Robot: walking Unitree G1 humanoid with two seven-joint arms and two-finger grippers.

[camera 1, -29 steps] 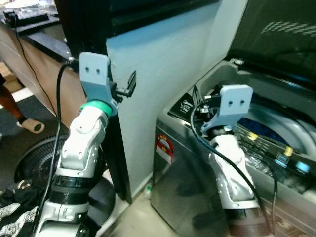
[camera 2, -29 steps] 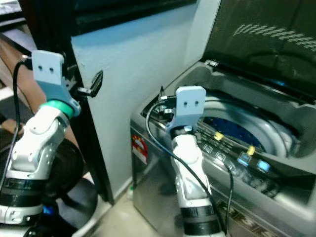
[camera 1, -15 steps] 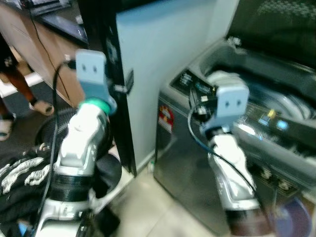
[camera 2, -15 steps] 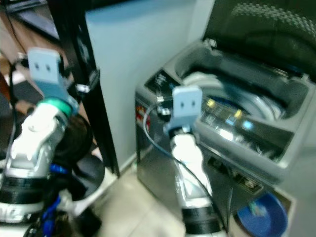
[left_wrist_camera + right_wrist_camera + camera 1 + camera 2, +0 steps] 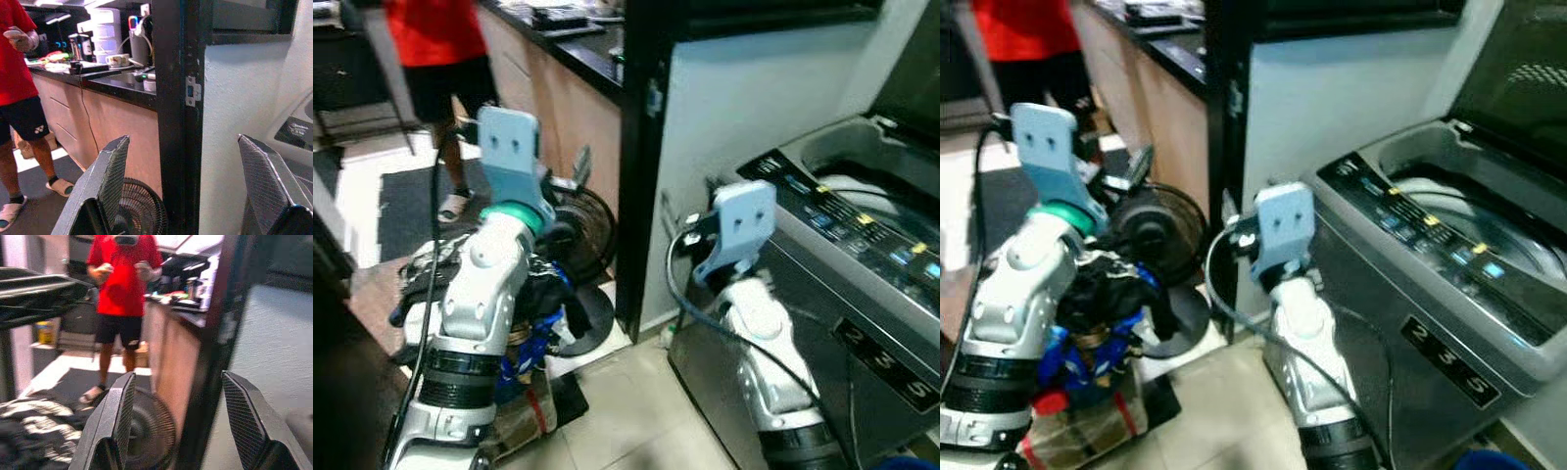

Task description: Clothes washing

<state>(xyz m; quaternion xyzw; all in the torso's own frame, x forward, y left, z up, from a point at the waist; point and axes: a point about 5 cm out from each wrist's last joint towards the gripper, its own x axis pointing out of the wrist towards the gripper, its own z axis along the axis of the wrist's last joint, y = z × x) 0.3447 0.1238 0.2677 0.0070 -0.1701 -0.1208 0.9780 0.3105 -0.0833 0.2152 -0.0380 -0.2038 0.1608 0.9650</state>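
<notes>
The top-loading washing machine (image 5: 1449, 294) stands at the right, lid raised. A white wall panel (image 5: 754, 98) with a black door frame (image 5: 641, 166) separates it from the wood-fronted counter (image 5: 98, 112). A floor fan (image 5: 1151, 230) and dark clothes (image 5: 1107, 294) lie on the floor. A person in a red shirt (image 5: 124, 279) stands beyond. The left hand (image 5: 186, 186) and right hand (image 5: 176, 426) are both released, fingers spread wide, holding nothing.

Both silver arms are bending up at the elbow. The left gripper (image 5: 183, 196) is holding its fingers (image 5: 113, 181) wide apart, gripping nothing. The right gripper (image 5: 178, 426) is holding its fingers (image 5: 243, 421) wide apart too.
</notes>
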